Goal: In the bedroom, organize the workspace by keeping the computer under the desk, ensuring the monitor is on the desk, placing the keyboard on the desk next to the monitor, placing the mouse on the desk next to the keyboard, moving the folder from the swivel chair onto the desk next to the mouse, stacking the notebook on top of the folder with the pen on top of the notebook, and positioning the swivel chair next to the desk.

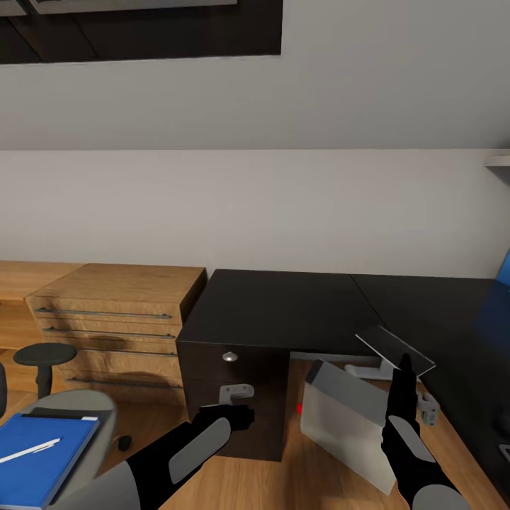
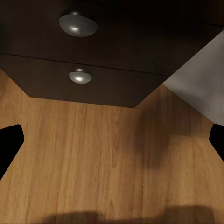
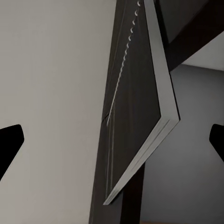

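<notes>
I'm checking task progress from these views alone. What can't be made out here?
- Right gripper, head view: whether it grips the notebook; its fingers overlap the notebook.
- Folder: cut by the picture's edge.
- Computer: partly behind the right arm.
- Desk: right part cut off.

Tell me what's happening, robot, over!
Both pincers open: left pincer low by the desk drawers, right pincer at the tilted notebook. Folder and pen on swivel chair. Computer leaning, in the way.

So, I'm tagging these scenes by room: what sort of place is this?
Likely a home office or study corner: a black desk with drawers, a computer on the wood floor, and a swivel chair holding a folder.
</notes>
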Controlling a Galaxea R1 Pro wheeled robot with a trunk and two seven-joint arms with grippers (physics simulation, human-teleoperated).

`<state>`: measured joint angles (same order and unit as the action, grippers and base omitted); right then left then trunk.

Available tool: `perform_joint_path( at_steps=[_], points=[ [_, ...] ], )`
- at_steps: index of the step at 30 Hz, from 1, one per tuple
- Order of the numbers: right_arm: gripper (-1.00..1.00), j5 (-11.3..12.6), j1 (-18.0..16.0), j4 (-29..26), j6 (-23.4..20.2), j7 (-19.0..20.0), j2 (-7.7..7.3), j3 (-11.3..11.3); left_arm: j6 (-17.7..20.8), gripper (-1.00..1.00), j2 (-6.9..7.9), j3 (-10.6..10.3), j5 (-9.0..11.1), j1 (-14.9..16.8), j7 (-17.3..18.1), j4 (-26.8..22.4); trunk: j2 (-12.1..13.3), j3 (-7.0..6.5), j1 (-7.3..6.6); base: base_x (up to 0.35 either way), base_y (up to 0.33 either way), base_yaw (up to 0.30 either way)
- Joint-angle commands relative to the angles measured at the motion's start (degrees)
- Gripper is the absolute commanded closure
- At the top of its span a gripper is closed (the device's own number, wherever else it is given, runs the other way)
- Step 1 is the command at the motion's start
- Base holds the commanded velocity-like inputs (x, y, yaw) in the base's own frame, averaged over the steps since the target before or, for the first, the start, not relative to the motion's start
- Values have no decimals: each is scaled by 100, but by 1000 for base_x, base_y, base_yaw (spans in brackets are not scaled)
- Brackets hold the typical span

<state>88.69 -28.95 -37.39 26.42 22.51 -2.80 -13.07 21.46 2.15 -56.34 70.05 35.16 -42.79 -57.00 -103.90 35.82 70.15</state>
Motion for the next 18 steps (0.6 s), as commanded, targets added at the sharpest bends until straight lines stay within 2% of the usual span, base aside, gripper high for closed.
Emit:
perform_joint_path(
  at_steps=[1,14,18],
  points=[
    [-100,62,-4,3,4,43,-1,5,7,-100,5,-18,26,8,-37,-9,-3,6,0,8,0,0],
    [-100,65,-3,3,4,36,-7,5,6,-100,5,-18,27,8,-37,-5,-3,6,0,4,0,0],
    [-100,62,-3,3,4,33,-9,5,2,-100,5,-18,27,8,-34,-5,-3,6,0,106,0,0]
  ],
)
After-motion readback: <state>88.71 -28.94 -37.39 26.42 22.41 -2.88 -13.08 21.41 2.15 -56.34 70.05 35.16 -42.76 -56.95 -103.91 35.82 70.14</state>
